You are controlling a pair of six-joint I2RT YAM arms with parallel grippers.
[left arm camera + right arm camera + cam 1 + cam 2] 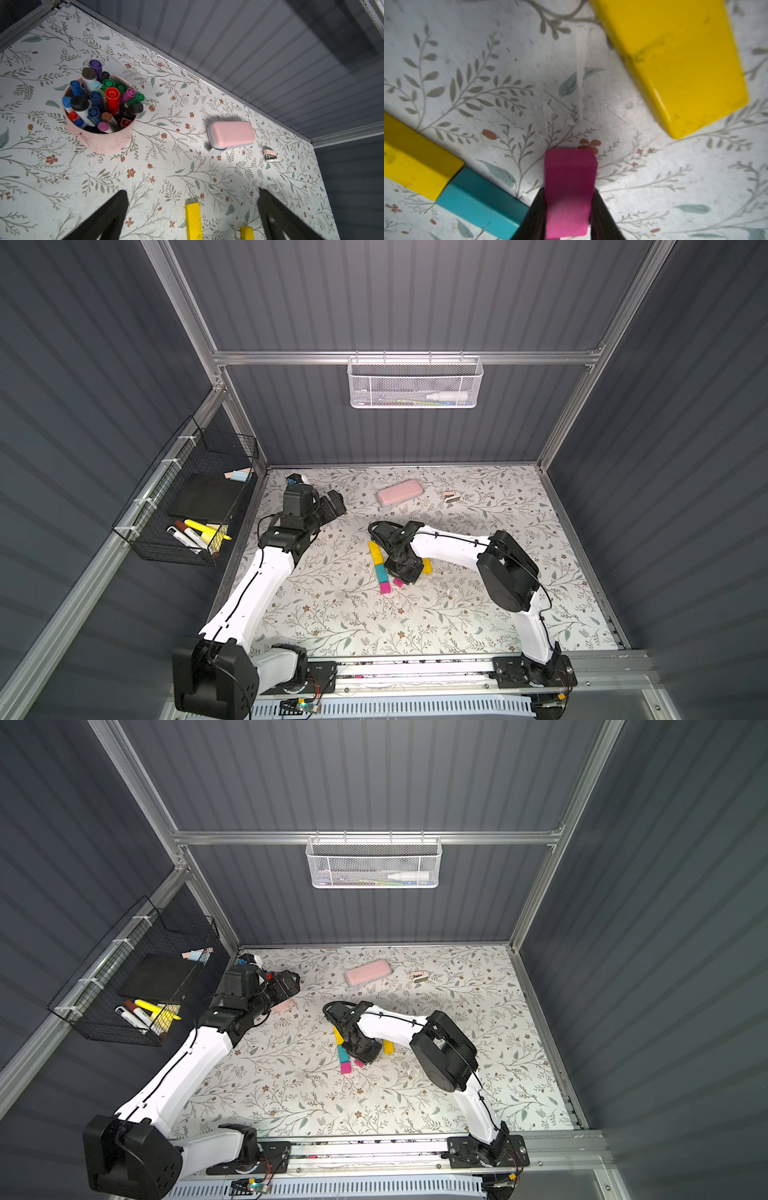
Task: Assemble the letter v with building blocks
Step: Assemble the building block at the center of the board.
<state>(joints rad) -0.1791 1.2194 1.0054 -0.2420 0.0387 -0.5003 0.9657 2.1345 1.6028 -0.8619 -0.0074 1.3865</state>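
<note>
At the middle of the floral-papered desk (478, 614), the right arm (449, 545) reaches down with the right jaws pinching a short magenta block (569, 187) by its sides. Both top views show the block's tip poking out below the black wrist. Whether it rests on the desk or hangs just off it cannot be told.

Just beside it, toward 9 o'clock, three building blocks lie end to end. They form a slightly tilted line running from 12 toward 6 o'clock: a long yellow block (375, 552), a teal block (380, 572) and a magenta block (385, 587). Together they make one stroke of the letter v. A second yellow block (427, 565) lies at 3 o'clock from the right jaws, apart from the pinched piece and partly hidden under the arm.

The left arm (266, 572) hangs over the desk's 10 o'clock side with the left jaws spread wide, near a pink cup of markers (99, 116). A pale pink case (400, 491) sits toward 12 o'clock, and a small pink-and-white gadget (450, 496) lies near it at its 3 o'clock.
</note>
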